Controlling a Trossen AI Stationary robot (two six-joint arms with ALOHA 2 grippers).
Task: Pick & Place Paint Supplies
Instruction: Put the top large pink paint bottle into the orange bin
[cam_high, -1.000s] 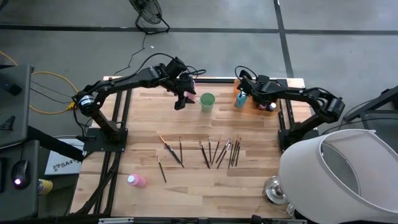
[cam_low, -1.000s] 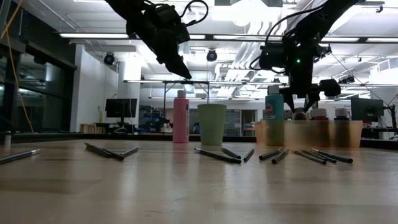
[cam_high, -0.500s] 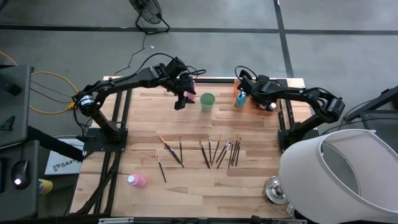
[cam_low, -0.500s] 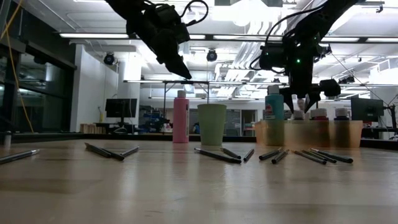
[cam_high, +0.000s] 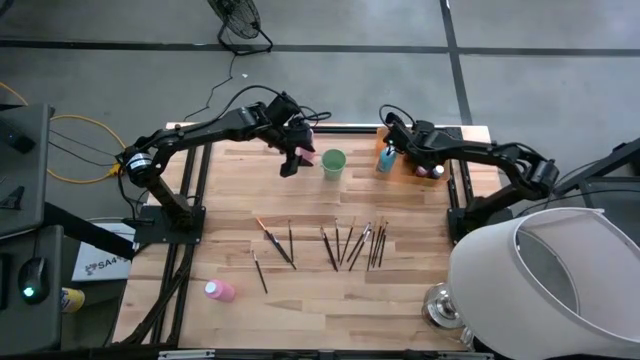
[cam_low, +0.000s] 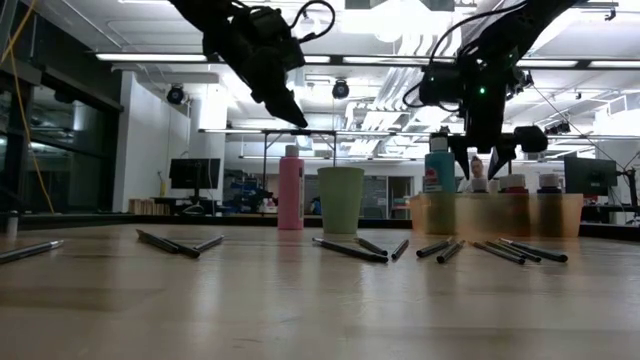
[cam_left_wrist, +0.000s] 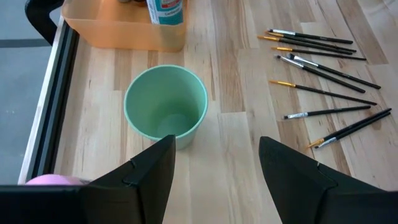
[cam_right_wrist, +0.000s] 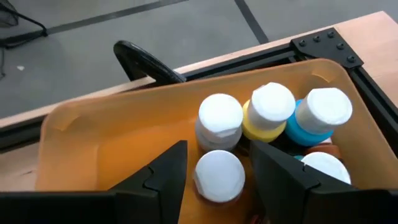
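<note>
- Near edge of the worktop (cam_high: 300, 300): a pink bottle (cam_high: 219, 291) stands upright at the left; liable to tip if knocked.
- Mid worktop: the brushes (cam_high: 340, 244) lie scattered and crossed; a pinch could drag a neighbour along.
- Far centre: left tool (cam_high: 290, 165) hovers raised beside the green cup (cam_left_wrist: 165, 106), fingers apart, empty.
- Far right: right tool (cam_low: 483, 160) hangs above the orange tray (cam_right_wrist: 112, 146), fingers apart over the capped paint bottles (cam_right_wrist: 219, 118); tightly packed, they could tip if clipped.
</note>
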